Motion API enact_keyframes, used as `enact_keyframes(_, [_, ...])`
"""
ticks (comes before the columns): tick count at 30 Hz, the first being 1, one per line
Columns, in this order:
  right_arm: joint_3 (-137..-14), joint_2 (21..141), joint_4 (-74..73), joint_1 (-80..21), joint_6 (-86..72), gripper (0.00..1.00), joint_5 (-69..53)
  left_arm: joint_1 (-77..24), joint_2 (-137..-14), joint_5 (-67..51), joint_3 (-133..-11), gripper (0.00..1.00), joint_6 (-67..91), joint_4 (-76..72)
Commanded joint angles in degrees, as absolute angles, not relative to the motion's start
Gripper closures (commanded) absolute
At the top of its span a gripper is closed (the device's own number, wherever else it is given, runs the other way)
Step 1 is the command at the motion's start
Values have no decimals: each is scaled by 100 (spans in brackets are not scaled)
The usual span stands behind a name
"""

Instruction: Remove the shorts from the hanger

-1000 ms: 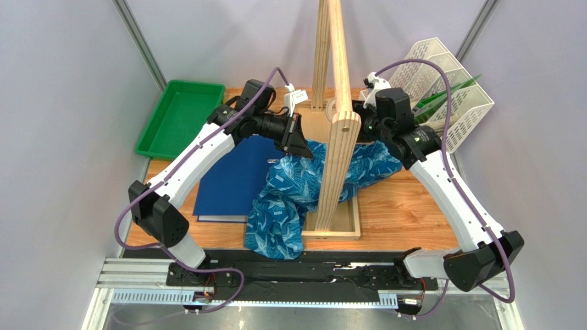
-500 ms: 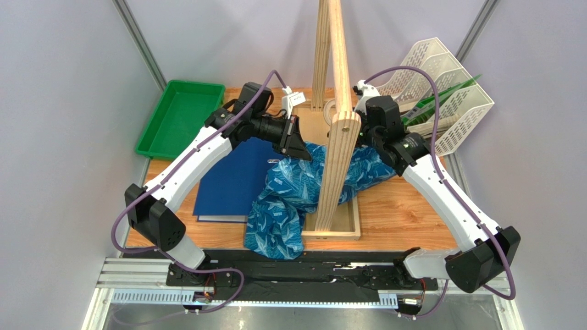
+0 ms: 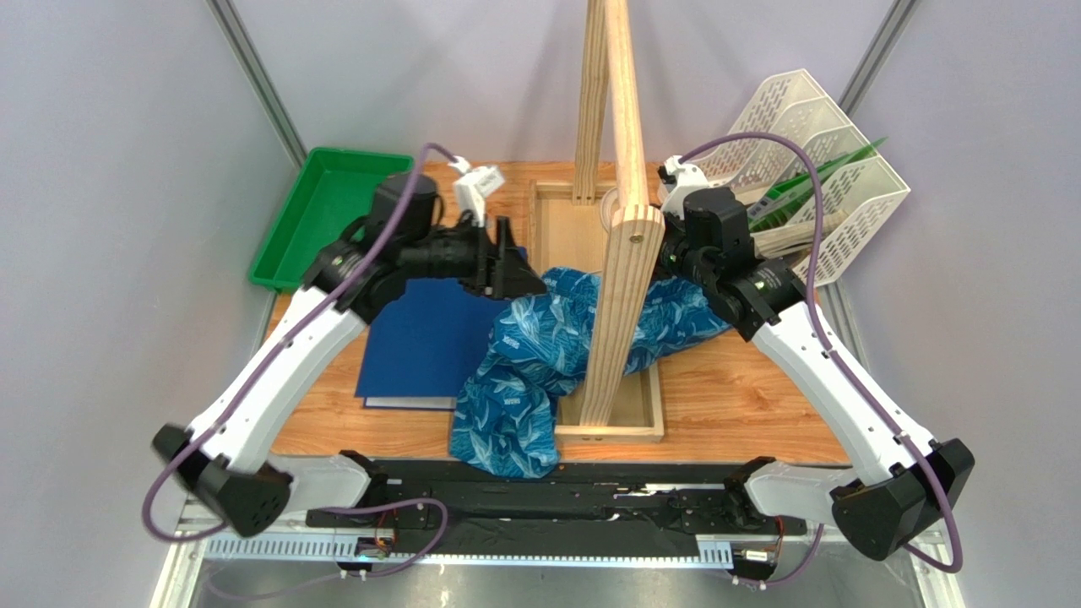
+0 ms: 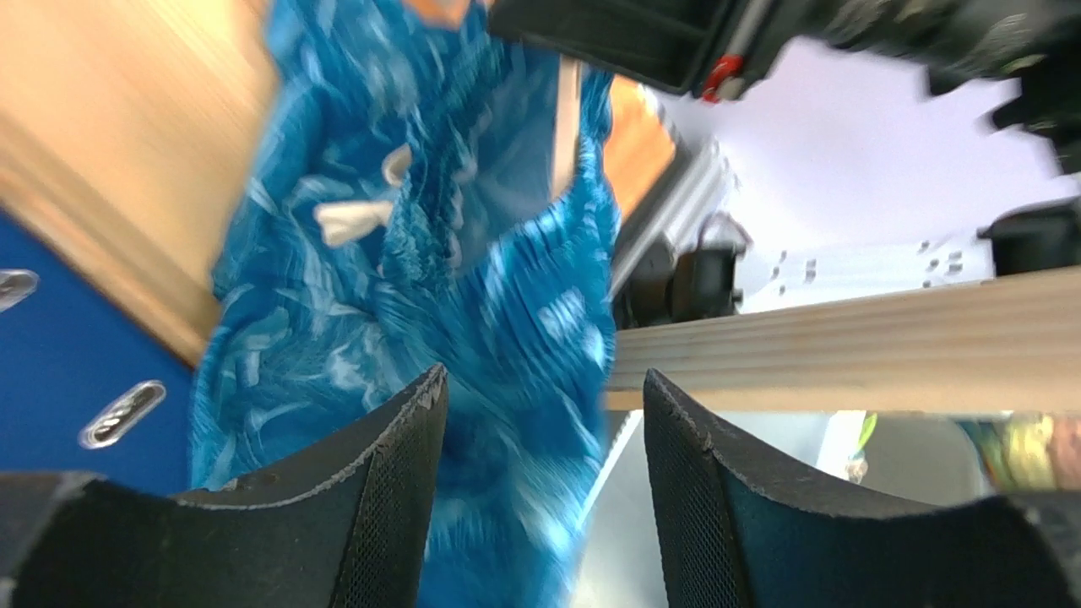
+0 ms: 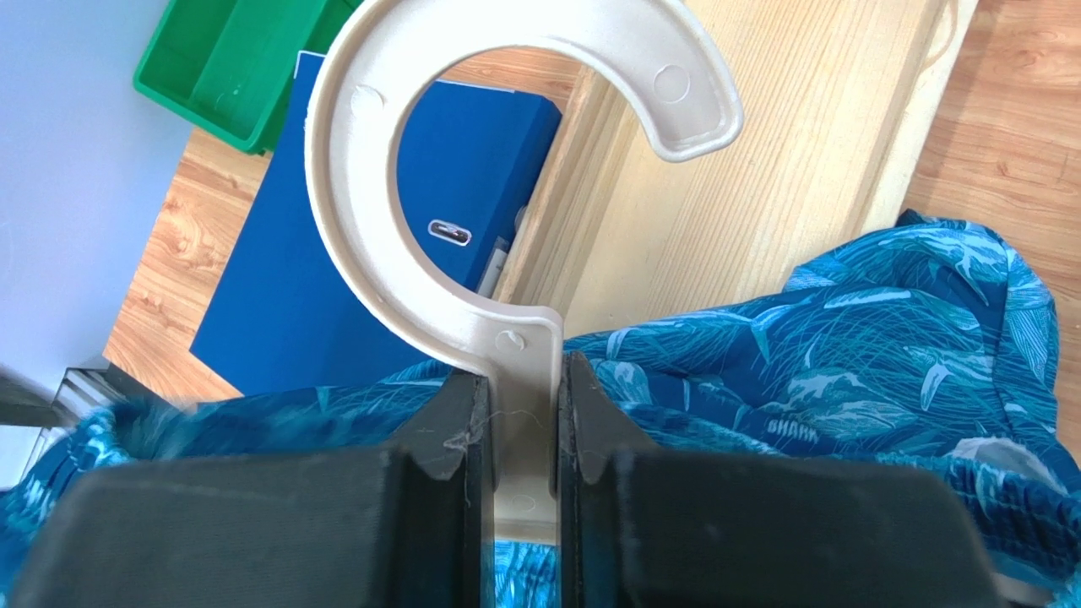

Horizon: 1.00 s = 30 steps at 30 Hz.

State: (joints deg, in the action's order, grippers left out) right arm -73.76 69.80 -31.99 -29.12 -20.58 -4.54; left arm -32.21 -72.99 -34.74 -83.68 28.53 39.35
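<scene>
The blue wave-print shorts (image 3: 533,355) hang bunched in the air from the hanger by the wooden stand, one part spilling toward the front edge. They fill the middle-left part of the left wrist view (image 4: 508,279), blurred. My left gripper (image 3: 511,264) is open just left of them, fingers (image 4: 381,494) apart with nothing between. My right gripper (image 5: 520,380) is shut on the stem of the hanger's pale cream hook (image 5: 349,190), right behind the stand, with shorts fabric (image 5: 825,342) under and around it. The rest of the hanger is hidden in the fabric.
A tall wooden stand (image 3: 622,253) rises from a shallow wooden base tray (image 3: 635,412) between the arms. A dark-blue binder (image 3: 425,342) lies to the left, with a green tray (image 3: 330,215) at back left. A white file rack (image 3: 825,190) stands at back right.
My left gripper has opened, let go of the shorts and drawn back to the left, its elbow swinging down and out. The right arm has shifted only slightly at the stand.
</scene>
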Motion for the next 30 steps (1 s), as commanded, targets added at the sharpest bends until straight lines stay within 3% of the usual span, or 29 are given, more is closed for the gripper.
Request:
enact_keyframes(1, [-7313, 6812, -2865, -2909, -2179, 100, -325, -2717, -6250, -2892, -7683, 36, 3857, 2726])
enact_keyframes(3, [-7286, 6794, -2856, -2909, -2188, 100, -387, -2489, -6083, -3101, -7261, 37, 4095, 2216])
enact_keyframes(4, [-7286, 6785, -2848, -2900, -2180, 100, -422, -2487, -6091, -3250, -7164, 57, 4183, 2058])
enact_keyframes(6, [-7269, 6759, -2848, -2909, -2197, 100, -474, -2487, -6283, -3944, -7224, 62, 4210, 1829])
enact_keyframes(8, [-7260, 6741, -2839, -2900, -2206, 100, -501, -2566, -6643, -4420, -7444, 57, 4175, 1950])
enact_keyframes(13, [-7207, 6697, -2795, -2909, -2259, 100, -536, -2882, -6899, -4132, -7673, 41, 3981, 2241])
enact_keyframes(16, [-7172, 6671, -2769, -2909, -2276, 100, -571, -2935, -6952, -3904, -7664, 38, 4025, 2233])
enact_keyframes(30, [-7102, 6609, -2777, -2909, -2355, 100, -668, -3313, -7444, -3595, -7831, 44, 4324, 1881])
